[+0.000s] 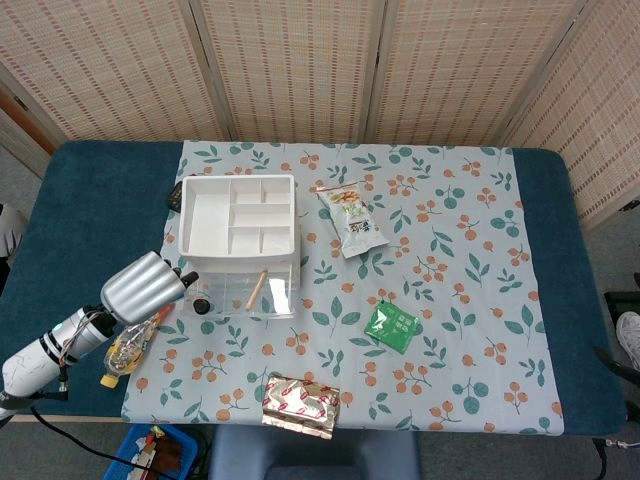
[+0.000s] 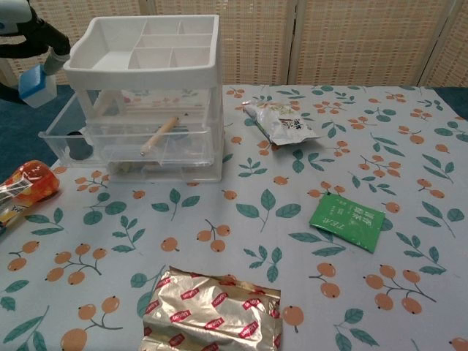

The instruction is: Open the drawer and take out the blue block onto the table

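Observation:
A clear drawer unit with a white tray top [image 1: 238, 215] [image 2: 146, 51] stands at the table's left. Its lower drawer [image 1: 232, 297] [image 2: 66, 139] is pulled out; a wooden stick [image 2: 159, 134] and a small black round thing [image 1: 201, 305] lie in it. My left hand [image 1: 142, 284] [image 2: 33, 33] is left of the drawer and raised off the table. It pinches the light blue block [image 2: 36, 84] in its fingertips, clear of the drawer. In the head view the hand's silver back hides the block. The tips of my right hand show at the head view's right edge.
An orange snack packet [image 1: 130, 345] [image 2: 25, 186] lies under and in front of the left hand. A snack bag [image 1: 350, 218], a green tea packet [image 1: 391, 326] and a gold-and-red packet [image 1: 300, 405] lie on the floral cloth. A dark object [image 1: 174, 196] sits behind the unit.

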Available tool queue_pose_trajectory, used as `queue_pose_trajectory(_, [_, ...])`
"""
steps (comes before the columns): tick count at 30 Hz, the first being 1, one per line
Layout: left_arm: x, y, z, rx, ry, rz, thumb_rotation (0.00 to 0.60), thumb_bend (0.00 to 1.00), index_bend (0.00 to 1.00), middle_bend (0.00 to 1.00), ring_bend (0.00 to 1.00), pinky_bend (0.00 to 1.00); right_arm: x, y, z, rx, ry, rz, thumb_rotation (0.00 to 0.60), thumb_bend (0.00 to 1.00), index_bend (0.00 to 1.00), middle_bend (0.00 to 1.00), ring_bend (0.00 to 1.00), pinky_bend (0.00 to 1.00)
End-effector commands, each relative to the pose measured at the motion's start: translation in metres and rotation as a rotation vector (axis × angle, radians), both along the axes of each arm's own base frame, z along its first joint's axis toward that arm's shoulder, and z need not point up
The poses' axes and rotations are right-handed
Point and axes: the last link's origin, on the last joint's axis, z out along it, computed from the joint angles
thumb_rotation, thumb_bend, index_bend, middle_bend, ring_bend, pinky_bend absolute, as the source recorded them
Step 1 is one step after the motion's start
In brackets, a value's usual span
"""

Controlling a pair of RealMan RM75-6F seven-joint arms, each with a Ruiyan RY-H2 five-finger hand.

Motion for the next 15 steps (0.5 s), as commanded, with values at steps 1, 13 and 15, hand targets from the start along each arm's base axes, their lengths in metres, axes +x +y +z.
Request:
queue_pose_trajectory(1, [-0.005,-0.013,0.0,-0.012,-0.007,0.0,0.6,0.12,0.6,0.86,0.92,1.0,0.0,-0.001,0.0,0.002,-0.001,0.002,0.6,0.09,0.0,0.08,0.03,0.13])
queue_pose_trajectory(13, [0.005,-0.059,-0.041,-0.17,-0.043,-0.074,0.6,0.12,0.6,0.86,0.92,1.0,0.004,-0.001,-0.001,0.002,-0.002,0.016,0.6,0.09,0.0,0.08,0.03,0.13])
queue_pose_trajectory(15, [0.006,-0.062,-0.052,-0.198,-0.03,-0.087,0.6,0.12,0.6,0.86,0.92,1.0,0.004,0.0,0.0,-0.001,0.0,0.016,0.6,0.09,0.0,0.08,0.03,0.13])
